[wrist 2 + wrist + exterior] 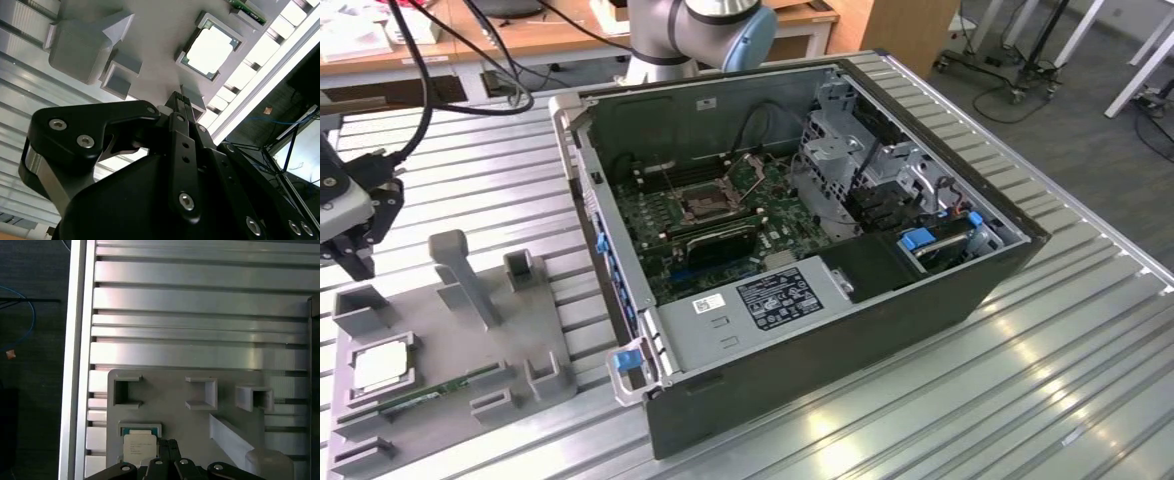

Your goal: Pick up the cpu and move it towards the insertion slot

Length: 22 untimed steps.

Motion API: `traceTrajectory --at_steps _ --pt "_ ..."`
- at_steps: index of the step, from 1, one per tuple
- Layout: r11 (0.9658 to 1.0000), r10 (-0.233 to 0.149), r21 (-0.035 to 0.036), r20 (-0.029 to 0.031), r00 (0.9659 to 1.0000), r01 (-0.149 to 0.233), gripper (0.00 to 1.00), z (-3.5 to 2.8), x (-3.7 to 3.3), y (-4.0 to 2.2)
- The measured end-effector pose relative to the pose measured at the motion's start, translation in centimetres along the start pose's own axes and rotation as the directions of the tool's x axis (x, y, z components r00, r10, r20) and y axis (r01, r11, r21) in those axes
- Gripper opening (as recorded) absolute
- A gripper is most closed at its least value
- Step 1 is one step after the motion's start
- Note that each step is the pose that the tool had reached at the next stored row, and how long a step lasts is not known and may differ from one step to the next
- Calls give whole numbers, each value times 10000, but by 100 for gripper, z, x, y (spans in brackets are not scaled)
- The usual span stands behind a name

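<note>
Silvery-beige flat square cpu (pixel 380 368) (pixel 210 50) (pixel 139 446) is lying flat in its square recess on the grey plastic fixture plate (pixel 520 335), at the exterior view's left. Not picked up.

I see the black gripper (pixel 356 262) (pixel 181 94) (pixel 170 443) hanging above that plate. In both wrist views its tips line up close to one edge of the cpu, clear of it. I read the jaws as together, nothing between them.

Long narrow green memory stick (pixel 427 396) lies on the same plate, just beside the cpu.

Square dark-centred insertion slot (pixel 707 205) with its silvery metal frame sits on the green motherboard (pixel 781 235) inside the open dark computer case (pixel 854 340). It is well apart from the cpu, toward the exterior view's right.

Plate and case both rest on the ribbed aluminium table (pixel 1014 400).
</note>
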<state>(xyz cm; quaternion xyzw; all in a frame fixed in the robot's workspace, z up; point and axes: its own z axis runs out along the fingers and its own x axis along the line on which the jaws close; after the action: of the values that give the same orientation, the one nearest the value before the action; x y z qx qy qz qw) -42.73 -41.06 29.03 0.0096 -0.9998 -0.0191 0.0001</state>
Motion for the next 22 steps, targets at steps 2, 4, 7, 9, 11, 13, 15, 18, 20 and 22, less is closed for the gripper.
traceTrajectory --at_steps 2,4,7,9,11,13,15,18,20,22 --pt "10000 0 0 -1 10000 0 11 21 5 -1" --pt "10000 0 1 -1 10000 0 11 41 10 -2" --pt "10000 0 1 -2 10000 0 11 68 16 -6" --pt "10000 0 1 -3 10000 0 11 79 19 -7" --pt "10000 1 2 -3 10000 -1 11 80 19 -7" --pt "10000 0 0 0 10000 0 11 83 20 -15" --pt "10000 0 0 -1 10000 0 11 81 21 -31" --pt "10000 1 0 0 10000 -1 11 81 23 -67" --pt "10000 1 0 -1 10000 -1 11 81 24 -94" --pt "10000 1 1 -1 10000 -1 11 80 25 -118"
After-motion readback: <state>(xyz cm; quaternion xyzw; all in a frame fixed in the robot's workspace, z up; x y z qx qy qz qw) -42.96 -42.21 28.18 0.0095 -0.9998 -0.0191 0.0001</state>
